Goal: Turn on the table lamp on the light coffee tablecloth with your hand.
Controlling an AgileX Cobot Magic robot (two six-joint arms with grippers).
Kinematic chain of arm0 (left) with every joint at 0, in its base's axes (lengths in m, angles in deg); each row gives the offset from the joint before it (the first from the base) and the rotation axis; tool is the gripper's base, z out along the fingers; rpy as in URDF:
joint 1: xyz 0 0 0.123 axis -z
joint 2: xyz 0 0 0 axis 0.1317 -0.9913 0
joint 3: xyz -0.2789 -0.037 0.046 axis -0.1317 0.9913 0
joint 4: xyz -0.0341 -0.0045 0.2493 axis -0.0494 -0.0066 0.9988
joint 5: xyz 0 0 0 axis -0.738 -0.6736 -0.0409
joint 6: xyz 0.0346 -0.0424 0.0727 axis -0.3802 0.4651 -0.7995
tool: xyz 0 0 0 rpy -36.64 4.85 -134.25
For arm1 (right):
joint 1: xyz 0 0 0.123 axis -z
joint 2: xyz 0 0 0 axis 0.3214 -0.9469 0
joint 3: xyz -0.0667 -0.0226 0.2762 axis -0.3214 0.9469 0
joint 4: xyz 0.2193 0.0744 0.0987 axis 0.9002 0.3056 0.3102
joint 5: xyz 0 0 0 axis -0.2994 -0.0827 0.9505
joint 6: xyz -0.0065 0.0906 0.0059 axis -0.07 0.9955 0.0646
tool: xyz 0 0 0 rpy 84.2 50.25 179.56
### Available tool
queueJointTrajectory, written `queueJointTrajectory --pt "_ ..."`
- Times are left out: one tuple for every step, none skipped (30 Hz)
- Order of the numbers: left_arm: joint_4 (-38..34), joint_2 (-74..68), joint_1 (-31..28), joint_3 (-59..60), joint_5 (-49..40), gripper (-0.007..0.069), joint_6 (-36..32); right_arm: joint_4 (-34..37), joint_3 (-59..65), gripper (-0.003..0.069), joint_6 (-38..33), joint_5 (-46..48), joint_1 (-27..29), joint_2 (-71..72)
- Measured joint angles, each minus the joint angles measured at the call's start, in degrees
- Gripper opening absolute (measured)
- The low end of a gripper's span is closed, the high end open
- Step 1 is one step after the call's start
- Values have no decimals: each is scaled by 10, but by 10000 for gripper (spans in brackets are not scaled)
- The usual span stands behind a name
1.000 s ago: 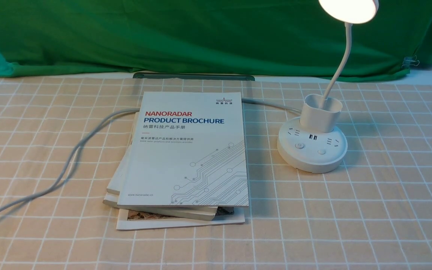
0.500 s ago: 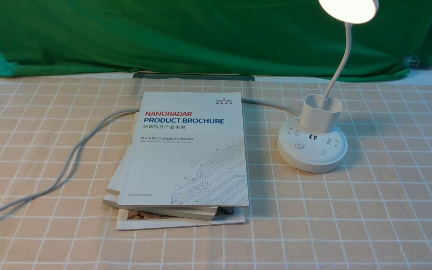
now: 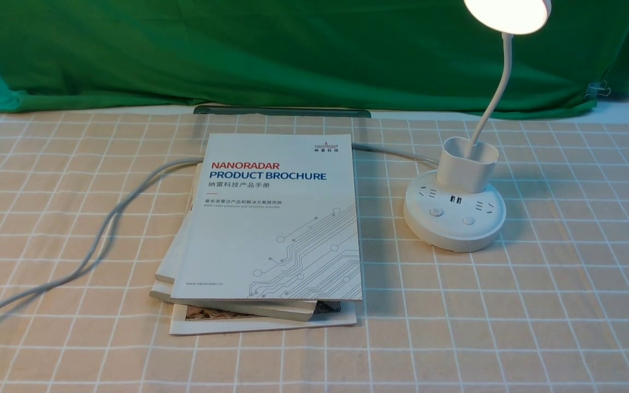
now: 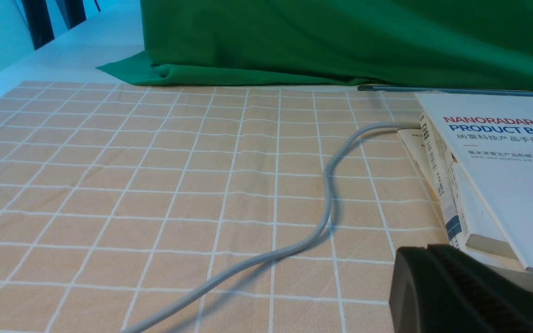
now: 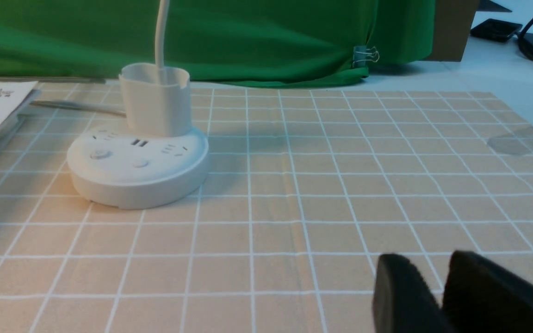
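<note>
Table lamp (image 3: 455,212), head lit, stands upright on light coffee tablecloth (image 3: 456,338), right of brochure stack (image 3: 282,229). Neck rises from cup over round base. Right gripper (image 5: 423,282) nearer; fingertips slightly apart, nothing between them. Lamp lies far and left of it, well apart. Left gripper (image 4: 426,247): fingertips together. Task looks done; likely no further press needed.

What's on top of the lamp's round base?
The cup-shaped holder stands there, the bendy neck rising from it. Two buttons, sockets and USB ports show in front. The base's surface beneath the holder is covered.
</note>
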Motion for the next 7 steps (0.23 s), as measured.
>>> queueJointTrajectory --pt "0 0 0 0 0 21 0 0 0 221 0 0 0 0" --pt "0 0 0 0 0 21 0 0 0 221 0 0 0 0" --pt "0 0 0 0 0 21 0 0 0 224 0 0 0 0" --pt "0 0 0 0 0 21 0 0 0 227 0 0 0 0" --pt "0 0 0 0 0 21 0 0 0 230 0 0 0 0" --pt "0 0 0 0 0 21 0 0 0 231 0 0 0 0" --pt "0 0 0 0 0 21 0 0 0 233 0 0 0 0"
